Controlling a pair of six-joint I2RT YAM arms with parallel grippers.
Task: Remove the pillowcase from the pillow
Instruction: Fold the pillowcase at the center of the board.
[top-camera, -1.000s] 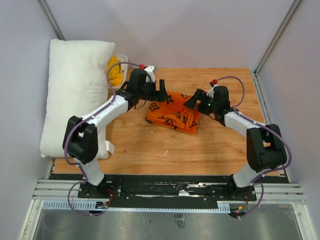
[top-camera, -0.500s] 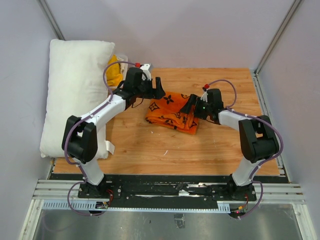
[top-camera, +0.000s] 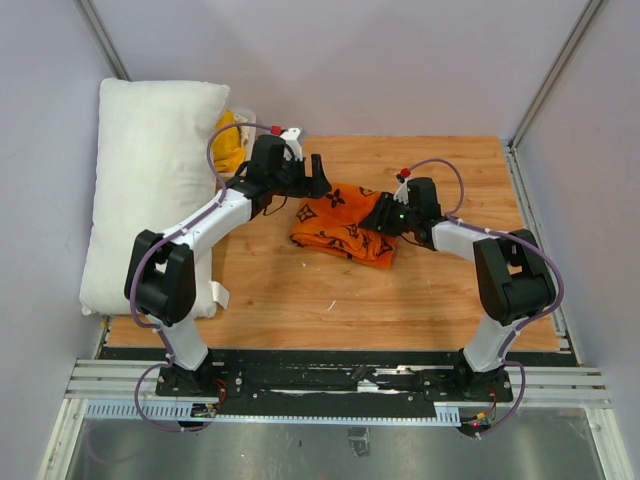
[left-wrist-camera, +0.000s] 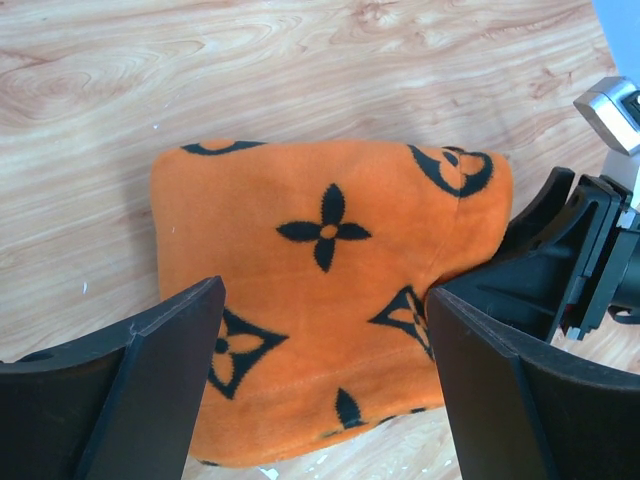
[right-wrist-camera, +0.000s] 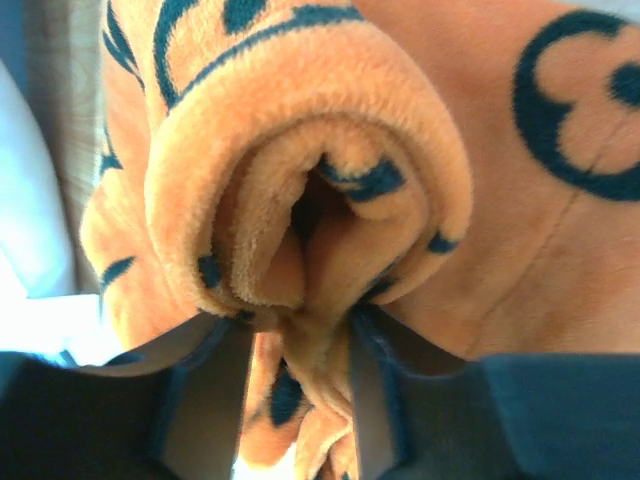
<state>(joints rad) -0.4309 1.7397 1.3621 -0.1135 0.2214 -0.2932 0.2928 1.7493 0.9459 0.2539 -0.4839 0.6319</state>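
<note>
The pillowcase (top-camera: 345, 228) lies bunched in a folded heap near the middle of the tabletop (top-camera: 300, 300), already off the pillow (top-camera: 150, 180). The pillow lies bare and white well apart at the far left, along the tabletop's left edge. In the top view the heap's long axis runs roughly left to right, dipping a little toward the near side at its right end. The right gripper (top-camera: 383, 215) is at that right end. Its wrist view shows the two fingers (right-wrist-camera: 205, 400) drawn in close around a rolled fold of the orange plush, so it appears clenched on the pillowcase. The left gripper (top-camera: 316, 178) hovers over the heap's far left corner, released, with its jaws wide apart and the printed cloth showing between them. It does not touch the cloth. Both arms are close to the pillowcase, but only the right one holds it, so any lift or shake-out would start from the right end and pull along that long axis. A plain yellow cloth (top-camera: 228, 140) peeks out just beside the pillow's far corner. Judging by how things lie, the removal itself looks done.
</note>
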